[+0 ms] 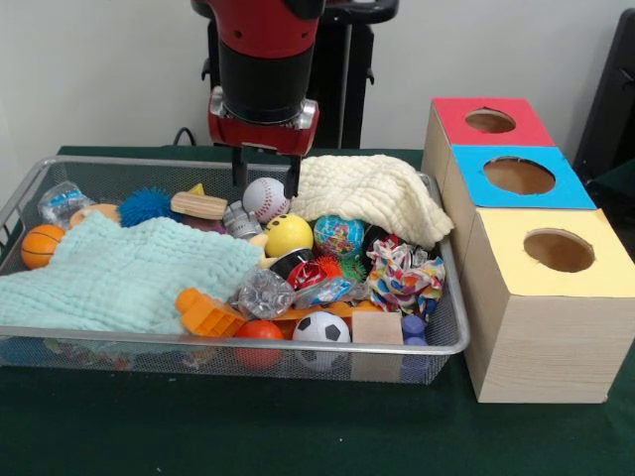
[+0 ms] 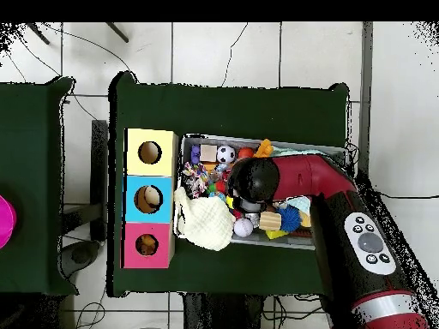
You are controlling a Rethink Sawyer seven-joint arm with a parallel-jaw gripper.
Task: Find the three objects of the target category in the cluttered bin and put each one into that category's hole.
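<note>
My gripper (image 1: pixel 266 180) hangs open over the back middle of the wire bin (image 1: pixel 248 340). Its two dark fingers (image 1: pixel 238 171) stand on either side of the top of a white baseball (image 1: pixel 266 199), which I cannot tell if they touch. Other balls lie close by: a yellow ball (image 1: pixel 289 234), a globe ball (image 1: pixel 338 236), a soccer ball (image 1: pixel 321 328), a small basketball (image 1: pixel 41 245) and a blue spiky ball (image 1: pixel 147 206). From overhead the arm's red head (image 2: pixel 255 182) hides the gripper, and the baseball (image 2: pixel 243 227) shows beside it.
Three wooden boxes with round holes stand beside the bin: red top (image 1: pixel 491 121), blue top (image 1: pixel 519 176), yellow top (image 1: pixel 559 250). A teal cloth (image 1: pixel 119 273) and a cream cloth (image 1: pixel 372 196) cover parts of the bin. A wooden block (image 1: pixel 377 327) and a knotted rope toy (image 1: pixel 405 278) lie near the front.
</note>
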